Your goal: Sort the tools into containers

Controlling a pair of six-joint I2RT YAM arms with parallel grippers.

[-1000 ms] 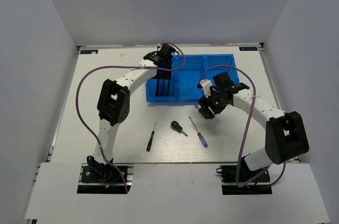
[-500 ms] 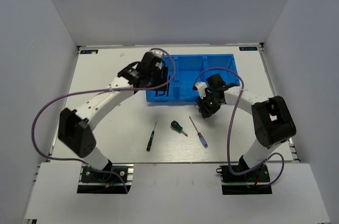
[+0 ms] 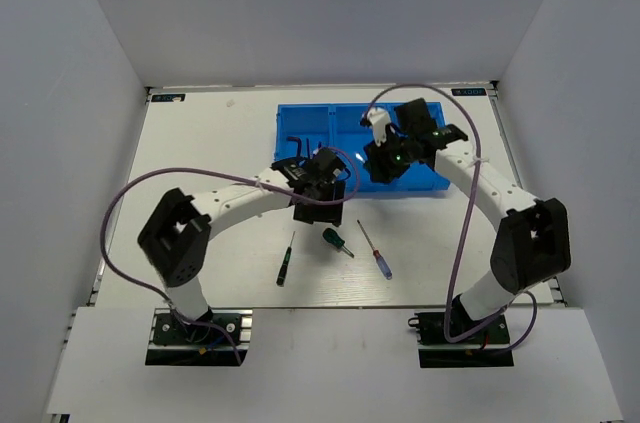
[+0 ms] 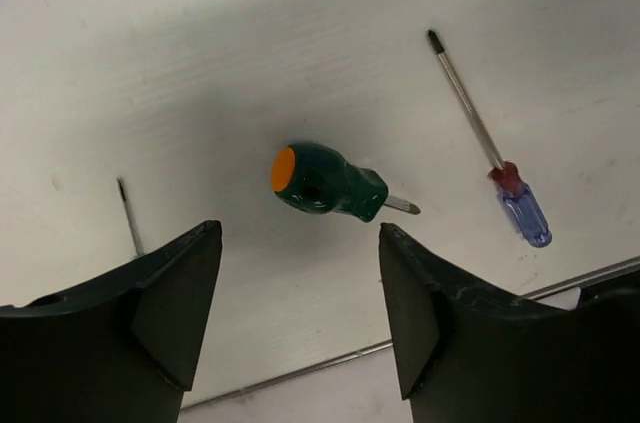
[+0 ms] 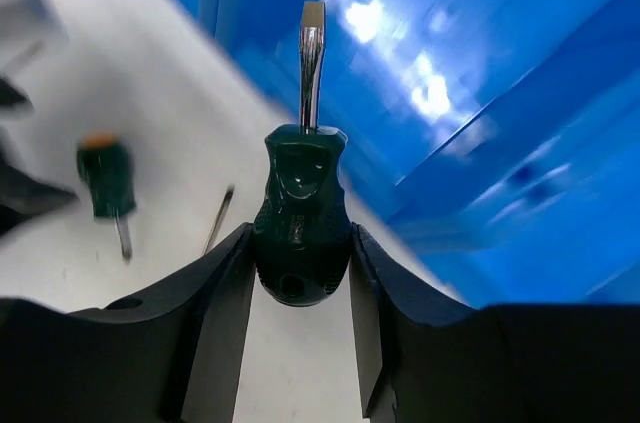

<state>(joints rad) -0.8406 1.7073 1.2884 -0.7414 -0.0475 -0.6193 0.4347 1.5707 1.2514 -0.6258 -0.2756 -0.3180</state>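
Right gripper grasps a stubby green-handled screwdriver by the handle, blade pointing at the blue bin, near its front wall. I see the left gripper released, holding nothing, above a second stubby green screwdriver lying on the table. Blue-red screwdriver and slim dark screwdriver flank it.

White table boxed in by plain pale walls.
The matte top is lightly scuffed and edged by a metal rim; blank panels stand at the back, left and right, and a white board covers the near edge under soft, even light.
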